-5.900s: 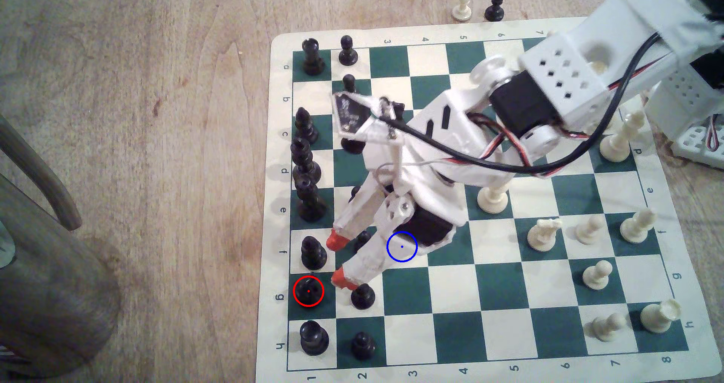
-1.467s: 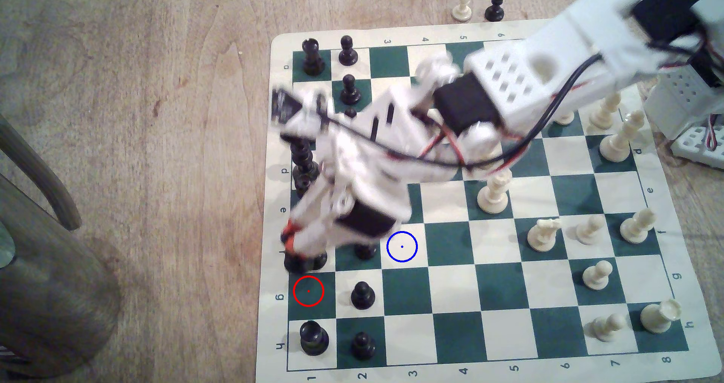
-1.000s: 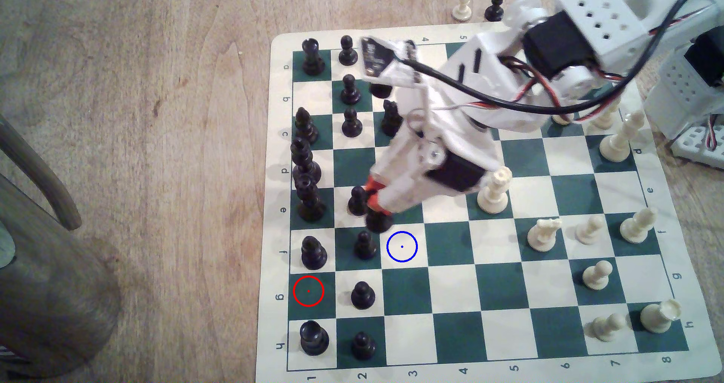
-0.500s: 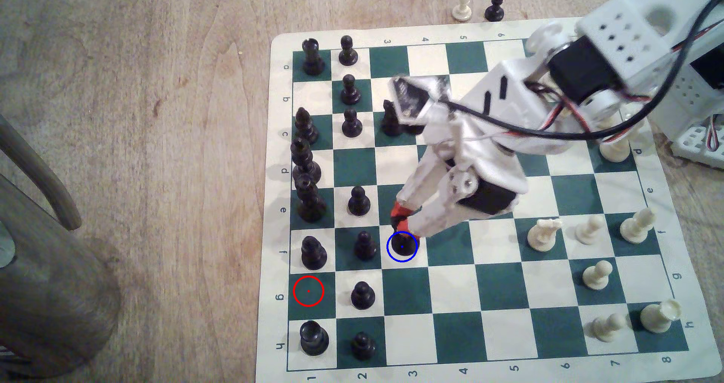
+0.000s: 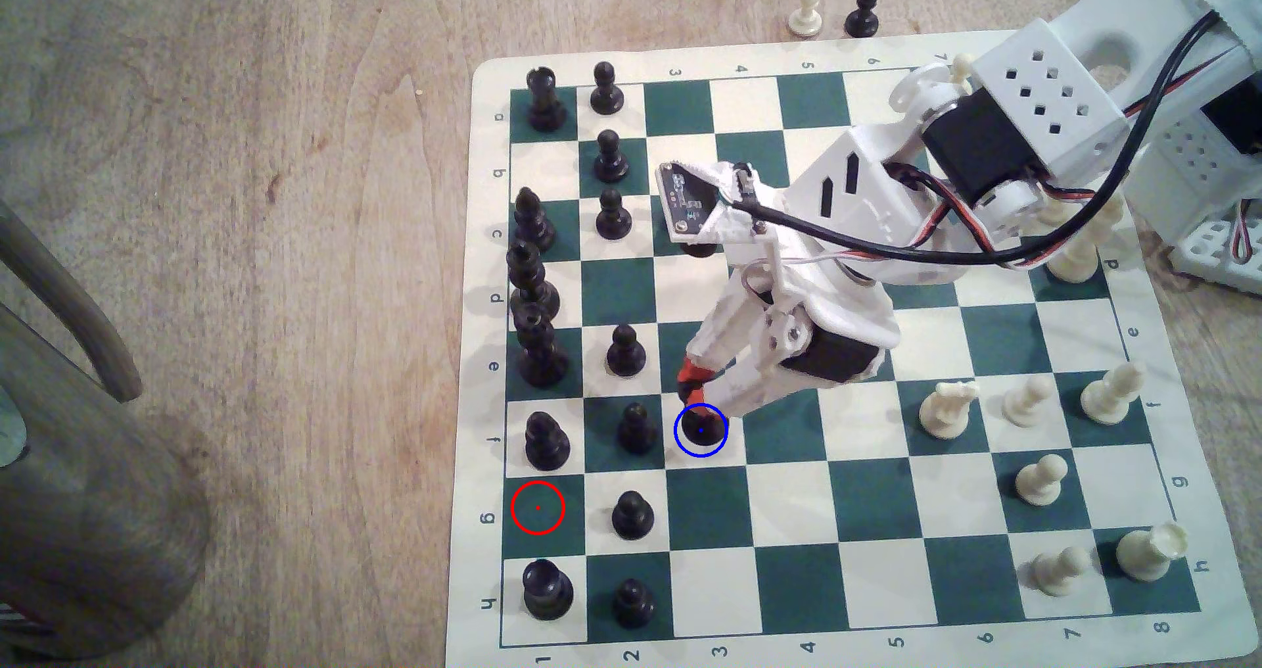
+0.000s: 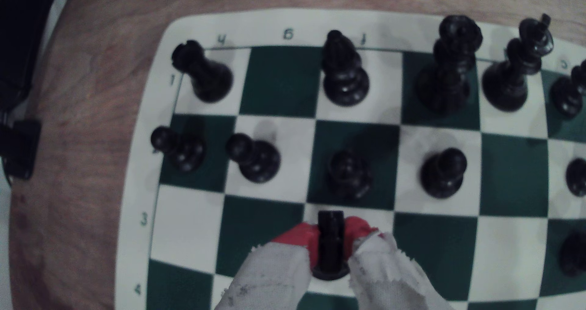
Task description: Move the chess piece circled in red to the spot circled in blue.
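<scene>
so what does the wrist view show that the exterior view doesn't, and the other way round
The wrist view shows the grip up close: the red fingertips press both sides of the black knight, whose round base sits on a cream square.

The exterior view shows the blue ring around that base, the vacated red ring, the cream pieces on the far side and the two pawns off the board.

Both share the gripper shut on the knight, the green-and-cream board and the nearby black pawn.

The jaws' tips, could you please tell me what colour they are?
Red-orange, clearest in the wrist view, where the gripper clamps the black knight.
</scene>
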